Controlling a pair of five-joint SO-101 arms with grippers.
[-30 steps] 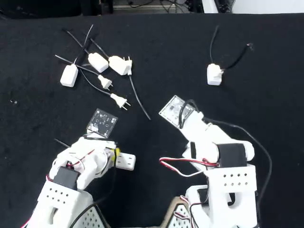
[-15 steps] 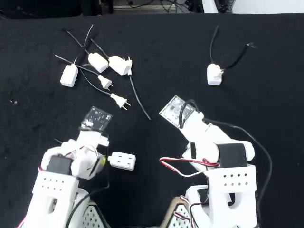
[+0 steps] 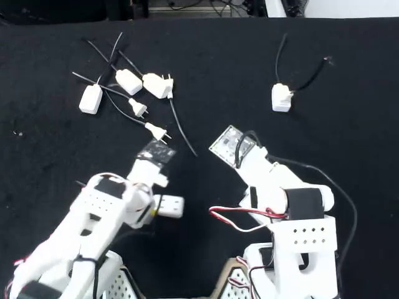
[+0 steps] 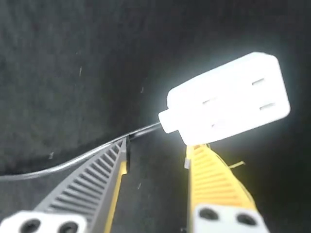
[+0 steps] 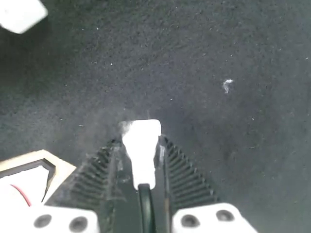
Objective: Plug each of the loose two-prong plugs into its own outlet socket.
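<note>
Socket (image 4: 226, 99): laid on the table (image 3: 206, 56) just past the tips of the left claw (image 4: 156, 148), nearer the yellow finger (image 4: 209, 179); its cord (image 4: 73, 162) is run past the grey finger (image 4: 92, 179).
Left claw: held open, nothing gripped.
Right claw (image 5: 140, 141): closed on a white plug (image 5: 141, 136).
Loose plugs (image 3: 138, 108) (image 3: 157, 131): laid beyond the left arm, apart from both claws.
</note>
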